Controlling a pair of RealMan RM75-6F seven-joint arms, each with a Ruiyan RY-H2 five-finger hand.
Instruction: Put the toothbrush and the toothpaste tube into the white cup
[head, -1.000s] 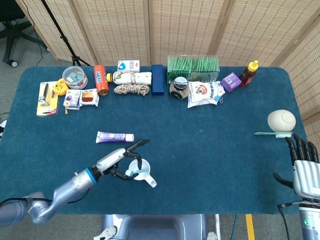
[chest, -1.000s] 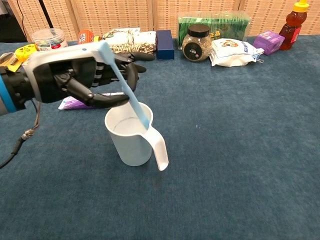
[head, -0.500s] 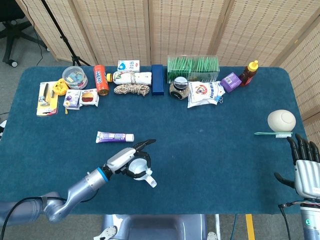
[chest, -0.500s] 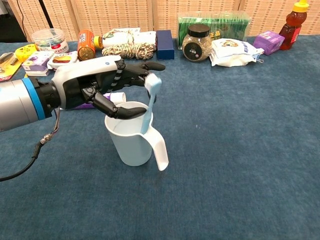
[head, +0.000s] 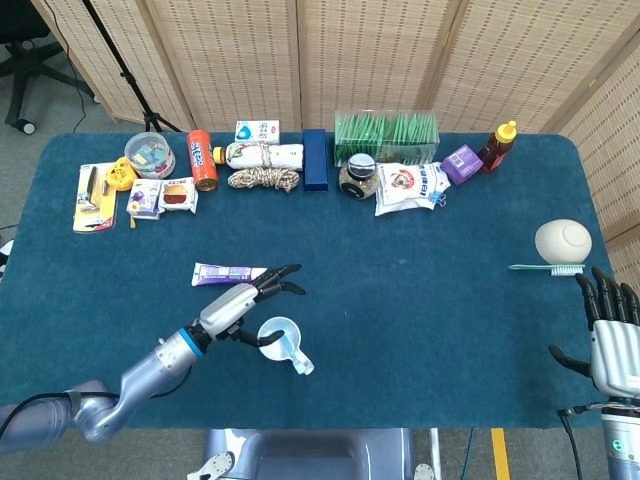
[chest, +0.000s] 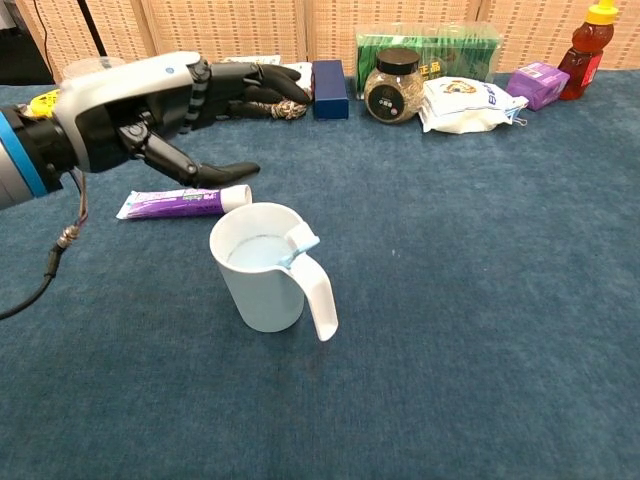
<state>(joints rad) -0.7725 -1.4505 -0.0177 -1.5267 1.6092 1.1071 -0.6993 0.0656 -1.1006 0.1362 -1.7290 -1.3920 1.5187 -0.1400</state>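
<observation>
The white cup (chest: 262, 275) (head: 278, 336) stands upright near the table's front, handle toward me. A light blue toothbrush (chest: 298, 242) lies inside it, its head resting on the rim by the handle. The purple and white toothpaste tube (chest: 180, 203) (head: 229, 273) lies flat just behind and left of the cup. My left hand (chest: 170, 105) (head: 240, 303) hovers open above the tube, fingers spread, holding nothing. At the front right edge my right hand (head: 608, 325) stays open, fingers up, empty.
A second toothbrush (head: 546, 267) and a cream egg-shaped object (head: 562, 240) lie at the far right. Along the back edge stand a jar (chest: 397, 85), a green box (chest: 430, 45), a blue box (chest: 329, 75), a rope bundle (head: 262, 179), packets and a sauce bottle (chest: 585, 34).
My left hand let go of the light blue toothbrush, which dropped into the cup. The hand then opened and moved left, over the toothpaste tube. The right hand stayed put.
</observation>
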